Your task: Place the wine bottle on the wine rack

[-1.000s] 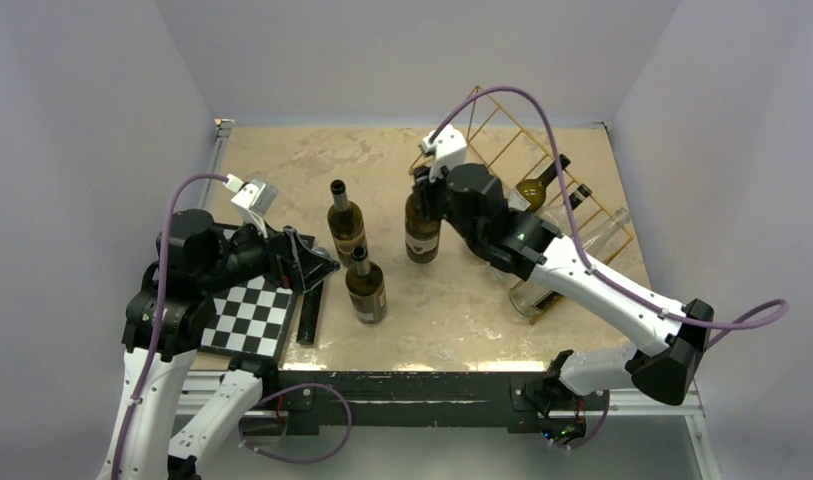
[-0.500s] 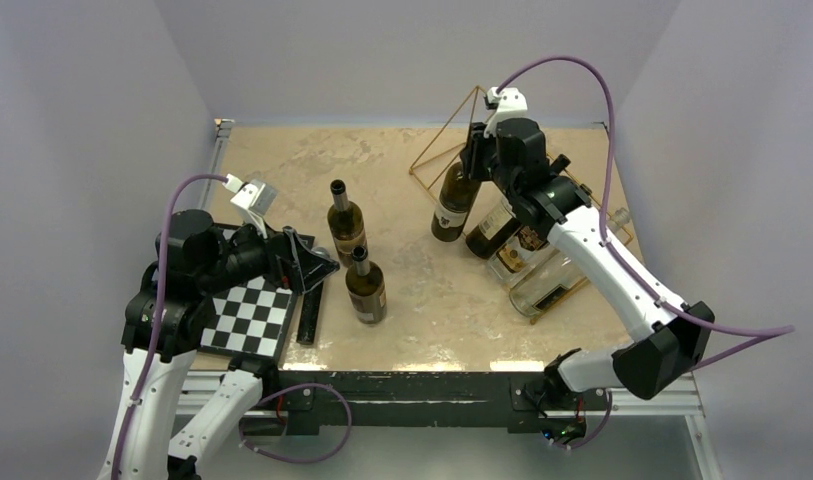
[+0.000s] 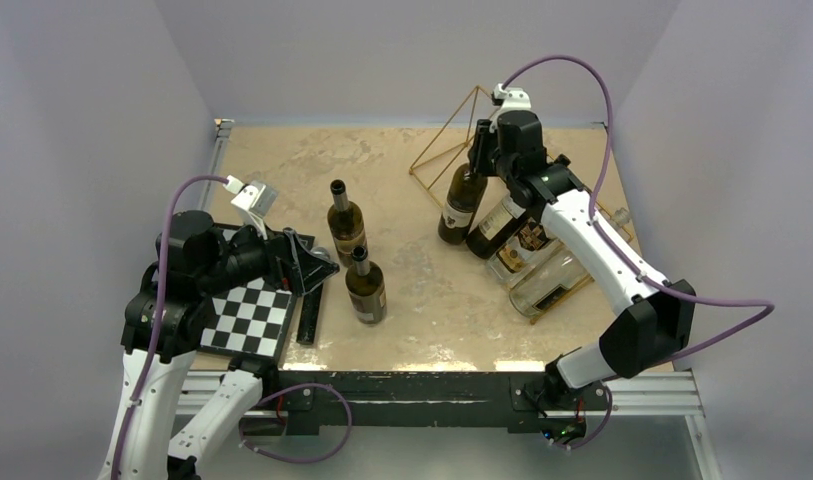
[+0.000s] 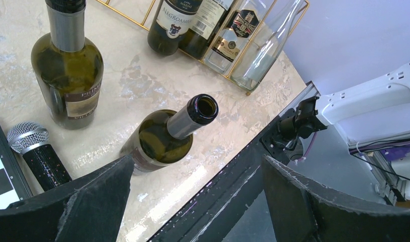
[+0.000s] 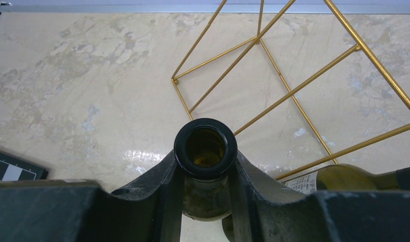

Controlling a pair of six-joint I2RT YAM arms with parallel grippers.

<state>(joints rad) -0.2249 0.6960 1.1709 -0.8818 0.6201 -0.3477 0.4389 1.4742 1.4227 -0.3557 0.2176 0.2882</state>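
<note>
tabletop [image 3: 282, 160]: beige stone-look slab, mottled and faintly glossy, boxed in by plain pale lilac walls [image 3: 82, 100].
right pincer [image 5: 205, 174]: pinching the neck of the wine bottle [image 3: 462, 205], one matte black finger [image 5: 165, 181] on each side just under the lip, high over the far right of the table.
wine bottle: dark olive glass with round shoulders, a white paper label and a thick-rimmed open mouth; tilted, mouth up and base low near the table, at the rack end nearest the table's middle.
wine rack [image 3: 442, 130]: thin gold wire bent into a triangular prism with parallel bars, lying across the far right corner; the held bottle leans by its triangular end frame, and whether glass touches wire cannot be told.
rack contents: a dark bottle [image 3: 502, 222] with a pale label lies just beside the held one; further along lies a clear bottle [image 3: 547, 280], both slanted in the slots.
far standing bottle [image 3: 346, 222]: green-brown glass, upright, mouth open, mid-table, well apart from the rack.
near standing bottle [image 3: 365, 285]: same glass, upright, just beside the first.
left pincer [image 4: 196, 171]: spread wide with nothing between its rough-edged black fingers, hovering at the near left.
chessboard [image 3: 247, 318]: flat black-and-white checks at the near left edge.
microphone [image 4: 36, 151]: silver mesh head, black glittery handle, lying beside the chessboard.
</note>
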